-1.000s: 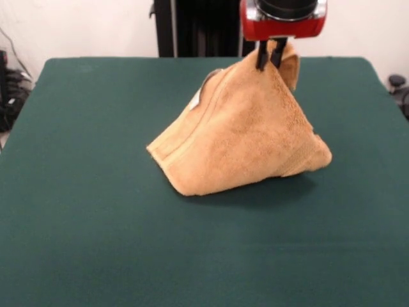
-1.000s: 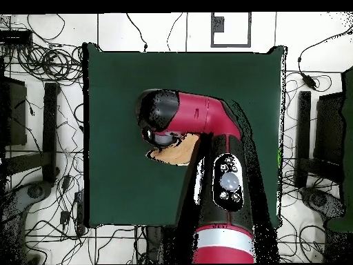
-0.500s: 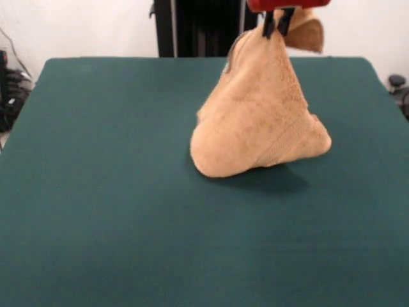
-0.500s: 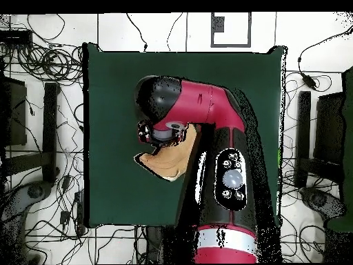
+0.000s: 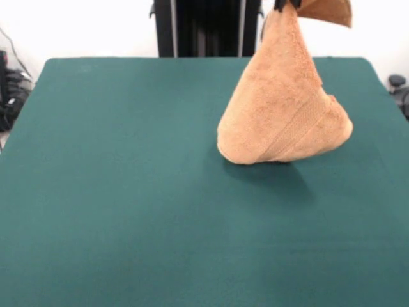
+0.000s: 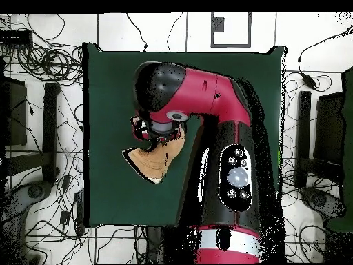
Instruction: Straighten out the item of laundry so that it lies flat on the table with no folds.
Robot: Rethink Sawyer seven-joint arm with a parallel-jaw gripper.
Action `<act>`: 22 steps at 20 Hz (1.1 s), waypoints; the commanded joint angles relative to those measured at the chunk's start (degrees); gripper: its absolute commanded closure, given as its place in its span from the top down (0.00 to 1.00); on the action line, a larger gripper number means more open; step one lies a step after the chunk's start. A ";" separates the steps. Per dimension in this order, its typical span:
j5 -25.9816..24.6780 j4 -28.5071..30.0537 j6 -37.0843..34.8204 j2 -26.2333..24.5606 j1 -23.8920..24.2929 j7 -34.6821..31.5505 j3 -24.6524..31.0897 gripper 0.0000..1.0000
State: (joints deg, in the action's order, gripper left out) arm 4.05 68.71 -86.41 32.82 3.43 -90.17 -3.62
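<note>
Orange-tan towel [image 5: 281, 109] hangs below our gripper [image 5: 285, 4], which pinches one corner; since a second ago we lift and drag it sideways, its bottom still bunched on the table [image 5: 115, 192], folds remaining.

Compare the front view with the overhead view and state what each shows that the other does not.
Only the front view shows the towel hanging as a tall cone, its top pinched at the pincer, its bottom resting on the table, with a woven band across its lower part. Only the overhead view shows the red and black arm covering most of the towel, and the cables on the floor round the table. Both show the towel bunched, not flat, on green cloth.
</note>
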 commanded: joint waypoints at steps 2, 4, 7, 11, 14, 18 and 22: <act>2.93 0.76 -3.61 1.07 0.09 -14.17 1.66 0.00; 2.99 0.90 -3.25 1.11 0.00 -14.27 1.48 0.00; 2.97 -0.03 -3.04 0.66 0.20 -14.12 1.67 0.00; 2.39 -0.57 -1.74 0.63 0.95 -11.77 2.19 0.00; 0.99 -1.61 -1.63 0.47 1.45 -9.62 2.23 0.00; -0.39 -2.88 -2.58 0.32 2.99 -6.28 2.67 0.00; -1.82 -3.59 -3.15 0.57 4.89 -2.57 3.15 0.00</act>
State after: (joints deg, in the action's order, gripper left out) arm 4.59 65.74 -86.42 34.01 6.77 -90.17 -3.63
